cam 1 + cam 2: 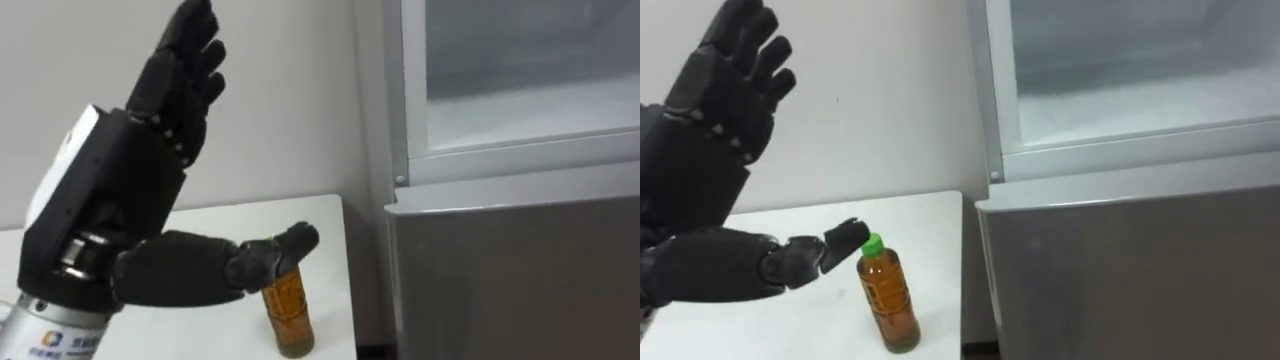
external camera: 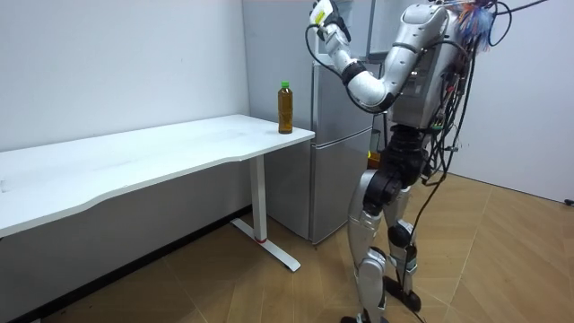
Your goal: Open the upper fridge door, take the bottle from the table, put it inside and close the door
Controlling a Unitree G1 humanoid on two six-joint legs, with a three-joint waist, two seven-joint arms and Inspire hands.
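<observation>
We face the tall silver fridge (image 1: 510,270), its white upper compartment (image 1: 530,110) open, beside the white surface (image 1: 230,225). To grasp well, we judge we should lower our black left hand (image 1: 150,130) and wrap the bottle's body below the cap, keeping it upright. The hand hangs high, fingers (image 1: 195,50) straight and spread, thumb jutting sideways, holding nothing. The amber, green-capped bottle (image 1: 890,305) stands at the surface's corner nearest the fridge.

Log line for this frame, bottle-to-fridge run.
left hand: open, raised, holding nothing | bottle: upright on table corner beside fridge, ungrasped | upper fridge: open
</observation>
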